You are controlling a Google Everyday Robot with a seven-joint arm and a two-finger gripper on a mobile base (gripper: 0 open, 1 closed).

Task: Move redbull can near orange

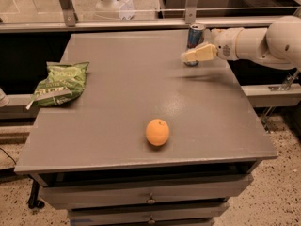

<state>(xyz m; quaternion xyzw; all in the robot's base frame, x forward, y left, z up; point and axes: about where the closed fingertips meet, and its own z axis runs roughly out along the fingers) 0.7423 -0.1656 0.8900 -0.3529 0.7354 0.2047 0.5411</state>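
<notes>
The redbull can point(195, 34) stands upright near the far right edge of the grey table point(122, 79). Its blue and silver body and silver top show above the gripper. My gripper point(189, 57) reaches in from the right on a white arm and sits at the can's lower part, just above its base. The orange point(157, 132) lies near the table's front edge, well in front of the can and a little to its left.
A green snack bag point(59, 84) lies at the table's left edge. A metal rail with glass point(141, 22) runs behind the table. Drawers point(150, 199) sit under the tabletop. A grey ledge point(273, 93) runs along the right.
</notes>
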